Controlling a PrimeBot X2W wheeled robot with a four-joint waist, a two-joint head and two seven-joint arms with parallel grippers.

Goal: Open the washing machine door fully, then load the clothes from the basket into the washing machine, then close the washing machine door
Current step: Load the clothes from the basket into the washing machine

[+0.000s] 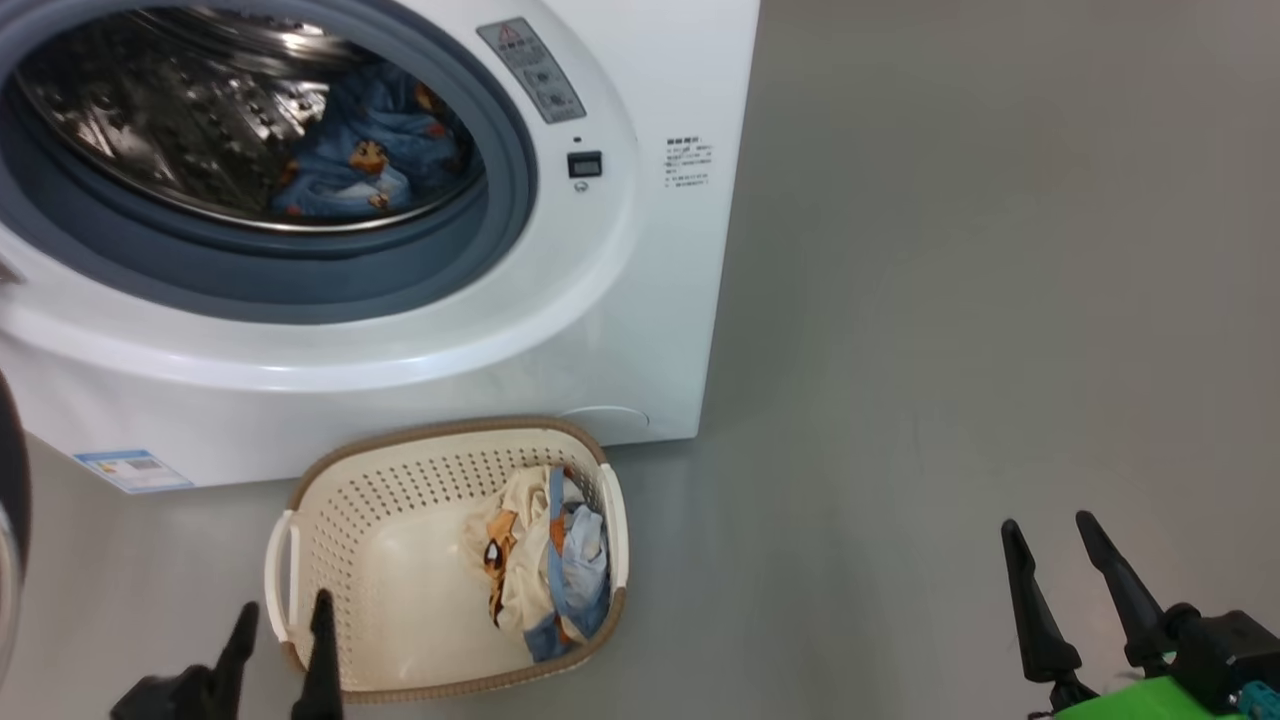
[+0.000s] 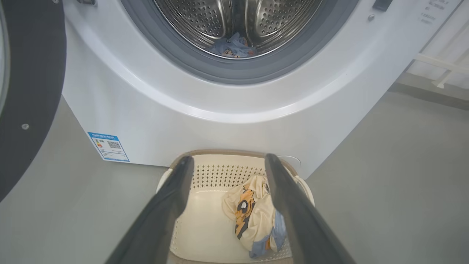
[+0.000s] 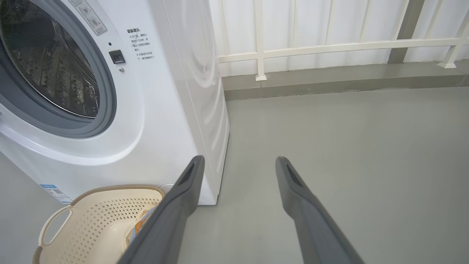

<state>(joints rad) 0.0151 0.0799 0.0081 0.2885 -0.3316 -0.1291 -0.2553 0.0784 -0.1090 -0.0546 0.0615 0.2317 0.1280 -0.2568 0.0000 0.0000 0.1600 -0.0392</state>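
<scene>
The white washing machine (image 1: 640,330) stands open, and a light blue garment with orange prints (image 1: 365,165) lies in its steel drum (image 2: 238,18). The washing machine door (image 2: 29,91) is swung out at the left, its black rim showing. On the floor in front sits the cream basket (image 1: 380,560) holding a cream garment with blue and orange trim (image 1: 545,570). My left gripper (image 1: 285,615) is open above the basket's near left rim, empty. My right gripper (image 1: 1050,535) is open over bare floor to the basket's right, empty.
Grey floor (image 1: 950,300) stretches to the right of the machine. A white railing (image 3: 329,47) and a low kerb run along the far wall. A blue label (image 2: 109,146) is stuck low on the machine's front.
</scene>
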